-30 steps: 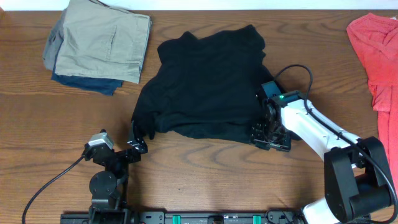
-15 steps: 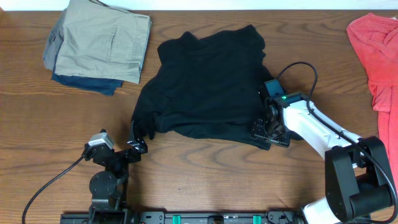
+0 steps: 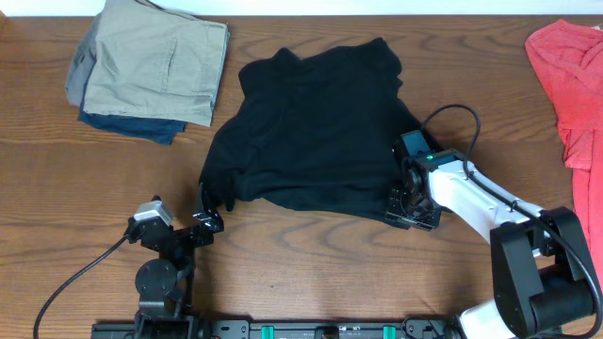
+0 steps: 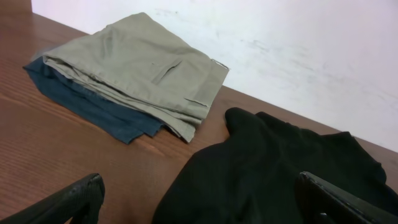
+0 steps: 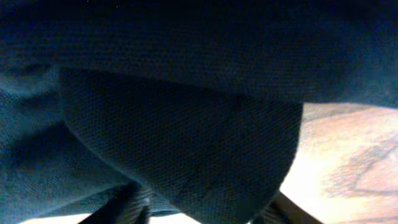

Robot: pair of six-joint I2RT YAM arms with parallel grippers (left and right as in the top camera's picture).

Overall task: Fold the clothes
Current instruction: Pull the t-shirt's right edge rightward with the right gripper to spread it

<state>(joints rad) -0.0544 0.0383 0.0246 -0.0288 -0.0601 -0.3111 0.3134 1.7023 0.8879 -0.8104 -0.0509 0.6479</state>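
T-shirt (image 3: 316, 127) at centre of table (image 3: 301, 273). Folded trousers (image 3: 155, 56) far left, toward back edge, on top of second folded garment (image 3: 127, 124). Loose garment (image 3: 570, 85) at far right edge. Left gripper (image 3: 203, 221) just beside T-shirt's near-left corner. Right gripper (image 3: 408, 201) at its near-right edge, cloth between fingers.

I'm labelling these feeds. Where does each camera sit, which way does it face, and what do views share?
Overhead: above the table, looking straight down on black T-shirt, khaki trousers, red garment; left arm, right arm show.
Left wrist: low over the table, facing the back wall past trousers and T-shirt; open jaws at bottom corners.
Right wrist: against the T-shirt's edge, fabric filling the view; jaws barely visible below.
Shared: all see the T-shirt; overhead and left wrist share the trousers.
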